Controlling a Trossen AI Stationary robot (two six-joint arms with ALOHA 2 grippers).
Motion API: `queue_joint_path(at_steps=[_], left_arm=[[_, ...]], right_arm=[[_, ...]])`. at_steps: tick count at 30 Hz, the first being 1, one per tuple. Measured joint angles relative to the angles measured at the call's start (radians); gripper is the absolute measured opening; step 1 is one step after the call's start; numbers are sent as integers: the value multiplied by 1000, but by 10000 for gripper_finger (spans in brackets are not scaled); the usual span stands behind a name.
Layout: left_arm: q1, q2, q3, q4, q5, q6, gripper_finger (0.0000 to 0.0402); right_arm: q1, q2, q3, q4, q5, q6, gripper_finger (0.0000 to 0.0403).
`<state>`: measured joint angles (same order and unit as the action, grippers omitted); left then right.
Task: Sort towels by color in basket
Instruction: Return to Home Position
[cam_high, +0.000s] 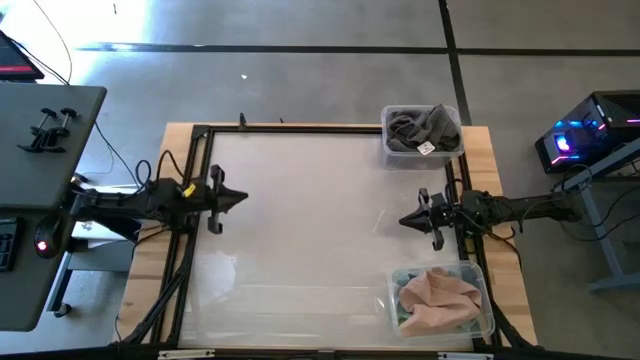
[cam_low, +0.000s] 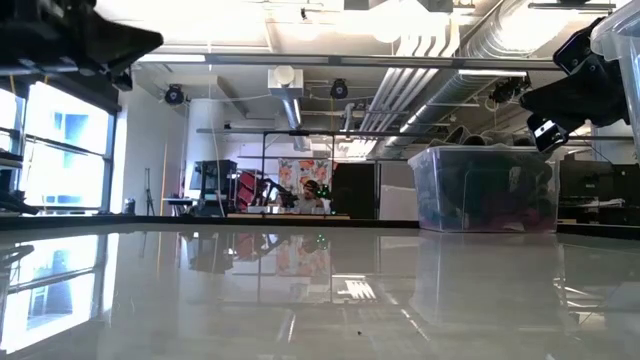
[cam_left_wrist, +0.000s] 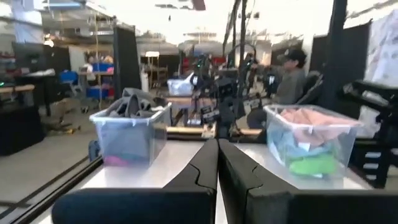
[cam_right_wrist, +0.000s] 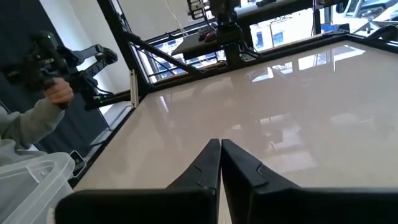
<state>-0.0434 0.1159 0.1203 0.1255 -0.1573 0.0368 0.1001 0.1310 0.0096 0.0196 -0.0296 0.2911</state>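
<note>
Two clear plastic baskets stand on the table's right side. The far basket (cam_high: 421, 134) holds dark grey towels (cam_high: 420, 126), with magenta low inside it in the left wrist view (cam_left_wrist: 127, 138). The near basket (cam_high: 441, 300) holds peach-pink towels (cam_high: 438, 298) on top of pale mint and lime green ones (cam_left_wrist: 308, 163). My left gripper (cam_high: 244, 198) hovers shut above the table's left edge. My right gripper (cam_high: 403, 221) hovers shut at the right edge, between the two baskets. Neither has anything between its fingers.
The glossy white tabletop (cam_high: 300, 220) lies bare between the arms. A black frame (cam_high: 200, 135) runs along its far and left edges. A person's hand (cam_right_wrist: 59, 92) on a black device shows beyond the table. A seated person (cam_left_wrist: 292, 78) is behind the baskets.
</note>
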Motion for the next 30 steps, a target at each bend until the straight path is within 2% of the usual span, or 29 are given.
queue_joint_path(at_steps=[5,8,17,24,30], left_arm=[[15,-51,-106,97,80,2,0],[25,-60,-110,72,90,10,0],[31,-56,-109,3,202,36,0],[29,-36,-109,-111,208,21,0],[29,-30,-109,-114,189,20,0]], right_arm=[[0,0,0,0,0,-2,9],[0,0,0,0,0,-3,9],[0,0,0,0,0,-3,9],[0,0,0,0,0,-3,9],[0,0,0,0,0,-3,9]])
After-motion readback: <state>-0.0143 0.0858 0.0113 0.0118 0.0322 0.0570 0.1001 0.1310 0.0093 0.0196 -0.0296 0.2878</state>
